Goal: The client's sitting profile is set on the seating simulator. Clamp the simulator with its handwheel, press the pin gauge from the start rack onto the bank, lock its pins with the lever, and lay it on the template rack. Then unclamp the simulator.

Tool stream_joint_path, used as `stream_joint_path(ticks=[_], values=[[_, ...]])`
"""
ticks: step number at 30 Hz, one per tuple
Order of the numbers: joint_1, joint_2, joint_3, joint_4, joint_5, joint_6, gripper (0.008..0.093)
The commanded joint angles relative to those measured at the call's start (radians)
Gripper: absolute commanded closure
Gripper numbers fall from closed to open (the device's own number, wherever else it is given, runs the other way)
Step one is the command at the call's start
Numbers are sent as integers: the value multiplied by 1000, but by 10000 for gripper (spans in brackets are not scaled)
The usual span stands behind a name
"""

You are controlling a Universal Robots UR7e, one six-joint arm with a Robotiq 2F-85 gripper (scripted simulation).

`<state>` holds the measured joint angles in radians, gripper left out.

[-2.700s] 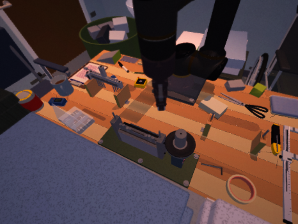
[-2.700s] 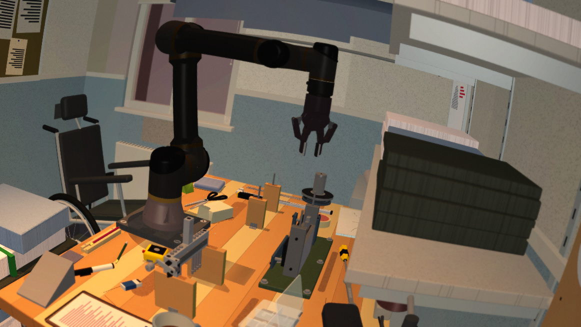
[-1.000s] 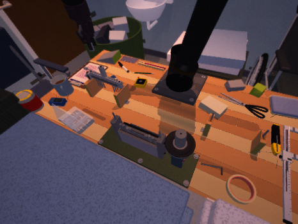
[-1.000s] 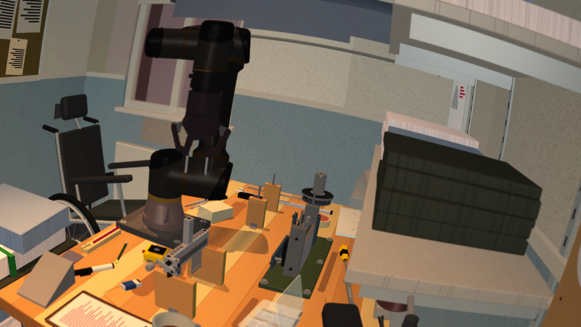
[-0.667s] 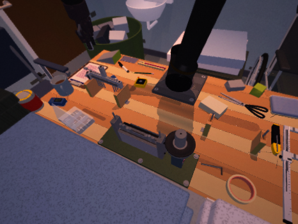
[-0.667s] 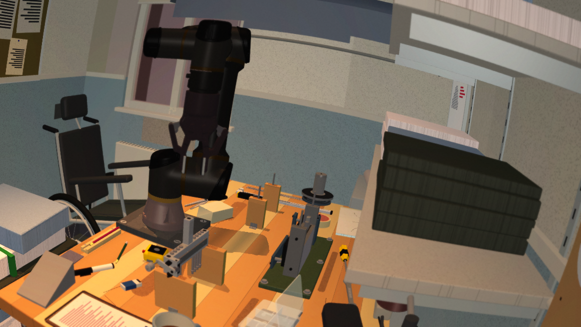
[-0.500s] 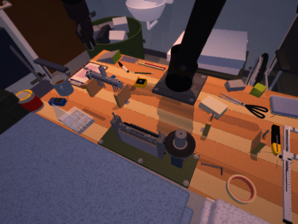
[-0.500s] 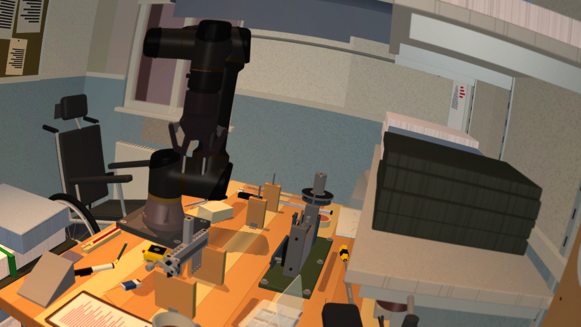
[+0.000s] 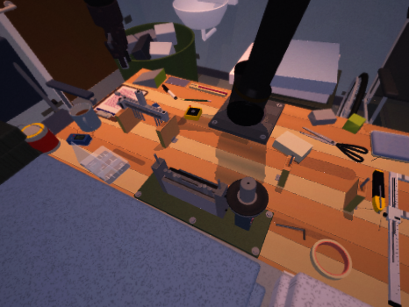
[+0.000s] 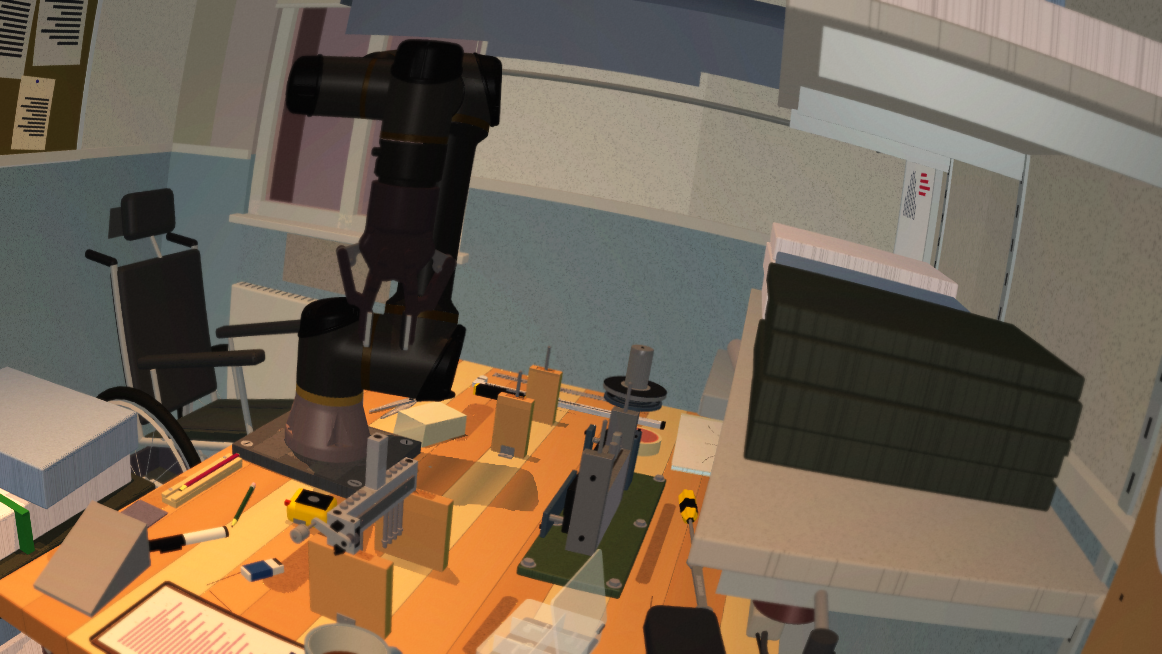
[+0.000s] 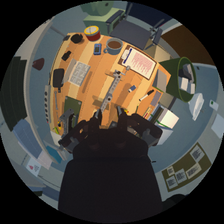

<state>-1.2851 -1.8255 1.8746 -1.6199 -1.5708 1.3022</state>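
My gripper (image 10: 388, 329) hangs high above the bench's left part, pointing down, partly open and holding nothing; the wrist camera shows its empty fingers (image 11: 109, 114) far above the bench. Below it the grey pin gauge (image 9: 141, 108) (image 10: 367, 502) (image 11: 111, 88) rests across the two wooden posts of the start rack, pins hanging down. The seating simulator (image 9: 189, 186) (image 10: 598, 479) stands on a green base plate near the bench's front edge, with its round dark handwheel (image 9: 247, 196) (image 10: 635, 391) at one end. The template rack's two wooden posts (image 9: 284, 176) (image 9: 351, 197) stand empty toward the right.
Behind the bench stand a green bin (image 9: 163, 46), a wheelchair (image 10: 167, 325) and stacked boxes. My arm's base (image 9: 245, 112) sits mid-bench. Scattered around are a clipboard (image 11: 138, 61), mug (image 9: 84, 115), scissors (image 9: 346, 147), tape roll (image 9: 331, 258), marker and ruler. A shelf with dark binders (image 10: 903, 390) overhangs one side.
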Motion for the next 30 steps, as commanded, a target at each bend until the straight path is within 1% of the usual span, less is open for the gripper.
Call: stream_joint_path(ticks=[1,15,30], values=[[0,0,0,0,0,-7,574],[0,0,-1,0,0,-182,574],[0,0,-1,0,0,-516,574]])
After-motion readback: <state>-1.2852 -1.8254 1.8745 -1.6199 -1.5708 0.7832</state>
